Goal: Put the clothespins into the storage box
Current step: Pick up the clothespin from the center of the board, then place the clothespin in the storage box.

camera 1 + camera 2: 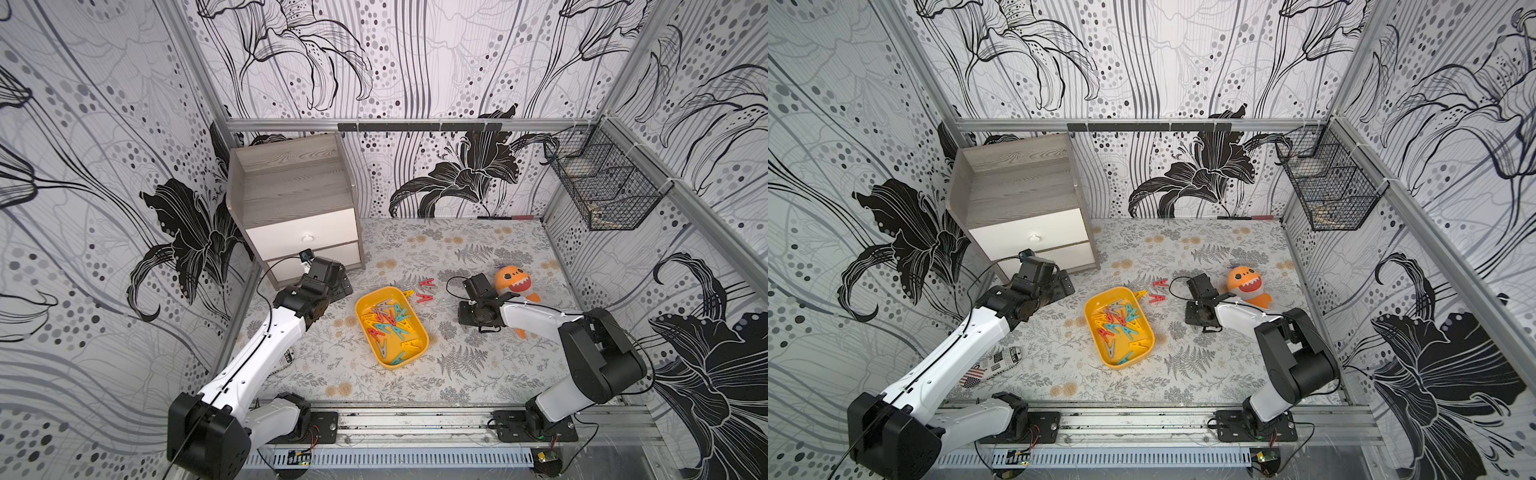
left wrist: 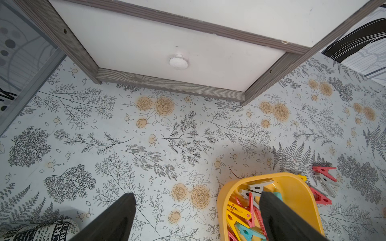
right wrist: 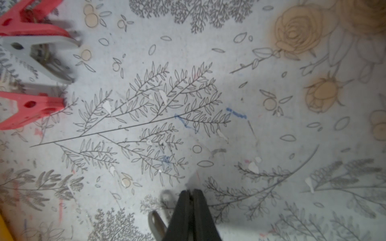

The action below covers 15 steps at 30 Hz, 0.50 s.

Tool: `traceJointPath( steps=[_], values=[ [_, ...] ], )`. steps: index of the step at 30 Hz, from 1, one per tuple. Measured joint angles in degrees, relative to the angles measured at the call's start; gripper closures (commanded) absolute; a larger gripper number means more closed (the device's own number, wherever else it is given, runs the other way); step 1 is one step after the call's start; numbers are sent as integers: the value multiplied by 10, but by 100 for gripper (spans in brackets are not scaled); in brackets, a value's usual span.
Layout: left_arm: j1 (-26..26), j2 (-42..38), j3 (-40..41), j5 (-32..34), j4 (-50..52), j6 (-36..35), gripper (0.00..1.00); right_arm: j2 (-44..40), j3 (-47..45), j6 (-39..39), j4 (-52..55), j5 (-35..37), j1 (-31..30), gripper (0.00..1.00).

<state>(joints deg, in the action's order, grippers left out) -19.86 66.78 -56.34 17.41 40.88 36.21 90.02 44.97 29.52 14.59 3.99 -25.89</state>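
**Tool state.** My right gripper [image 3: 190, 193] is clenched, its pads pressed together low over the table cover [image 3: 271, 125]. A grey piece [image 3: 155, 222], shaped like a clothespin leg, shows just beside the pads. I cannot tell whether it is caught between them. My left gripper [image 2: 198, 219] is released and empty, with its jaws wide. In a top view it hangs just left of the upper end of the storage box [image 1: 386, 290].

**Location.** In both top views the storage box lies at the centre of the frame, a little below the middle, with a heap of clothespins [image 1: 388, 322] inside. Just off its upper right corner, loose ones lie flat on the table:
- two red clothespins [image 1: 427, 283] [image 1: 424, 298]
- a grey clothespin [image 3: 37, 54] between them
- a yellow clothespin [image 1: 409, 294] against the rim

**Handling (judgement).**
- I expect each peg to be light, stiff and smooth, so it is likely to skid on the cover rather than resist.
- I would take hold across the two flat faces at the spring pivot, where the body is thickest.
- Squeezing the splayed handle ends would open the peg and could flick it away.
- Moderate force should do, as the plastic looks sturdy.
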Motion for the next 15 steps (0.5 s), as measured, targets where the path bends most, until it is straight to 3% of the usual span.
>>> traceJointPath(
  steps=[5, 10, 15],
  values=[
    [0, 0, 0, 0, 0, 0, 3, -24, 57, -4, 33, 1, -20, 92],
    [0, 0, 0, 0, 0, 1, 3, -18, 191, -9, 43, 7, -129, 91],
    [0, 0, 0, 0, 0, 2, 3, 58, 296, -15, 36, 4, -244, 91]
  ],
)
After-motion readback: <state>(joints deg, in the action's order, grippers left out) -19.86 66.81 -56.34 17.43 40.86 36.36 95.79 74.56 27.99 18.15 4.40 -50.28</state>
